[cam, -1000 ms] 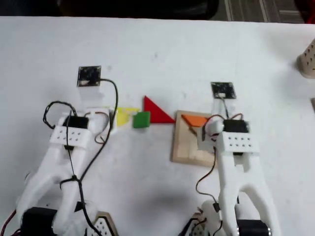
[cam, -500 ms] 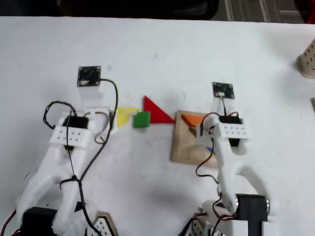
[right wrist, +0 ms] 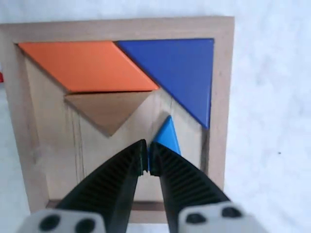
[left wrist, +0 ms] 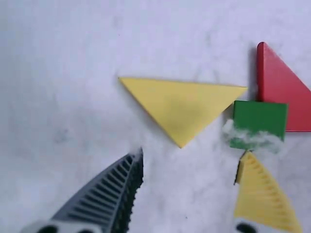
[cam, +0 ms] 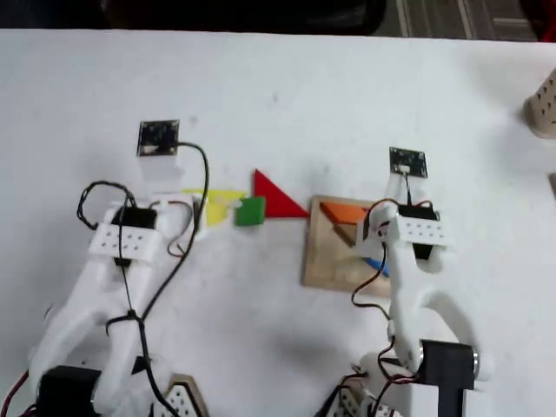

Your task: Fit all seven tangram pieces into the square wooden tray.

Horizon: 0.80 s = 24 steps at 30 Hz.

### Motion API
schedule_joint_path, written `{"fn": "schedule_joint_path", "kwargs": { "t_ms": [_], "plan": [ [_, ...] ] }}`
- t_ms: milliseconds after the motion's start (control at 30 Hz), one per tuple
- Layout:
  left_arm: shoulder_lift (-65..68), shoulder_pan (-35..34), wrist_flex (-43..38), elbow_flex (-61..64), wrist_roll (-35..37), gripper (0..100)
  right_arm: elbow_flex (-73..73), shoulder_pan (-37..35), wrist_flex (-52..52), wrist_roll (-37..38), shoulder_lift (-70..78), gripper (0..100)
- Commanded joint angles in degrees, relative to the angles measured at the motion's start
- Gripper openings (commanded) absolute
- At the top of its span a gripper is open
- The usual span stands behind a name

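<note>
On the white worktop [cam: 287, 95], three pieces lie outside the tray [cam: 323, 265], in a row to its left. The yellow triangle [left wrist: 184, 104] is farthest out, and one of its corners meets the green square [left wrist: 260, 121]. The square lies against the red triangle [left wrist: 279, 87], which is nearest the tray. A whitish smear blurs one edge of the square.

The left gripper [left wrist: 192, 160] hangs over the worktop just short of the yellow triangle, its fingers wide apart. From above, that arm's wrist covers part of this triangle.

Inside the tray, an orange parallelogram [right wrist: 87, 65] and a dark blue triangle [right wrist: 182, 68] lie along the far rim. A brown triangle [right wrist: 109, 109] lies under the orange piece.

The right gripper [right wrist: 147, 155] has its fingers together, the tips right at the base of a light blue triangle [right wrist: 166, 136]. The tips hide that base, so I cannot tell whether they pinch it. From above, the right arm hides the tray's right side.

A pale holed object [cam: 543, 109] is cut off at the worktop's right edge.
</note>
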Motion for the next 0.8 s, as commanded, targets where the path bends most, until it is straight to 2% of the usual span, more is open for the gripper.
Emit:
{"fn": "schedule_joint_path", "kwargs": {
  "t_ms": [0,233,433,767],
  "plan": [
    [-2.3,-0.2,-2.8,-0.4,0.3,32,-1.9,2.7,-0.5,0.0,-0.1,1.6],
    [-2.3,-0.2,-2.8,-0.4,0.3,32,-3.6,4.2,0.4,-0.4,-0.8,1.6],
    [-2.3,-0.3,-3.9,-0.3,0.3,32,-12.0,4.2,6.3,-0.6,-0.2,1.6],
    [-2.3,-0.5,-3.9,-0.3,0.3,32,-8.8,-0.7,-0.9,-2.4,3.3,1.6]
  ]
}}
